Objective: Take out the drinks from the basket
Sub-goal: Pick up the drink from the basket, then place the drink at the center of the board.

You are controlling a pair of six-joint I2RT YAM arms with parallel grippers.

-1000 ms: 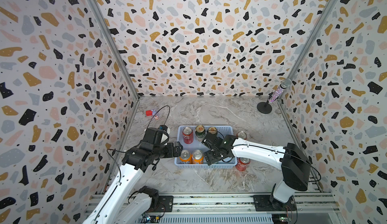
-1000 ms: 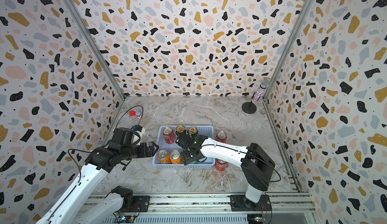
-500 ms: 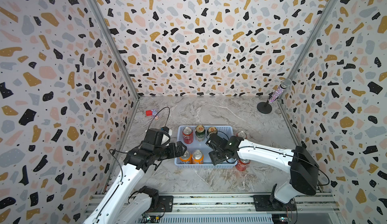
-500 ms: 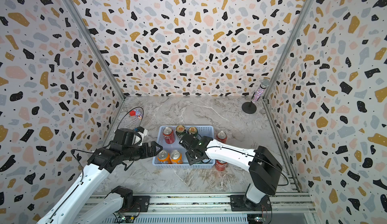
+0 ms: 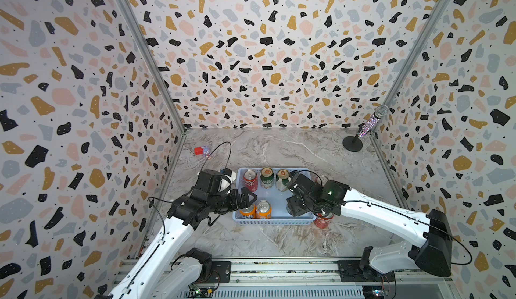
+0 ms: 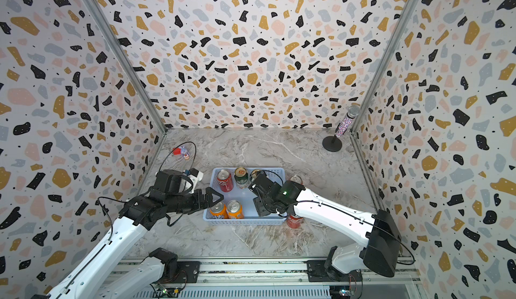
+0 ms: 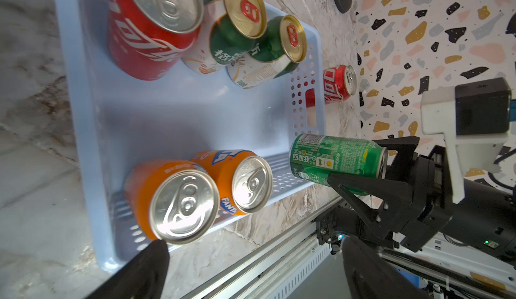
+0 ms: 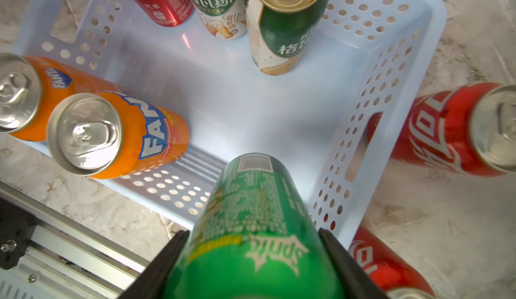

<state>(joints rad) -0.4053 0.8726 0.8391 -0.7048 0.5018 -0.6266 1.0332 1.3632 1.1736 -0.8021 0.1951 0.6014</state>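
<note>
Top views give us a grey-veined marble tabletop (image 5: 279, 149) boxed on three sides by terrazzo-print walls (image 5: 265, 46), with an aluminium rail (image 5: 279, 267) along the near edge. At far left a small red toy (image 5: 198, 150) lies by the wall. Our left gripper (image 5: 247, 199) hovers at the left end of the pale blue perforated basket (image 5: 275, 222), jaws spread and holding nothing. It is above two orange Fanta cans (image 5: 263, 209) that stand touching in the near left corner. Along the basket's far wall stand a red Coca-Cola can (image 5: 250, 180) and two dark green-and-white cans (image 5: 267, 177) with gold tops. Bare marble runs from the basket to the back wall and to the rail. Our right gripper (image 8: 252, 232) pinches a bright green Sprite can (image 7: 335, 158) near its top, and the can's base hangs over the basket's near right corner. Two more red cans (image 8: 446, 132) stand on the marble just right of the basket. A glittery microphone (image 5: 372, 121) on a black stand (image 5: 352, 144) sits in the far right corner.
</note>
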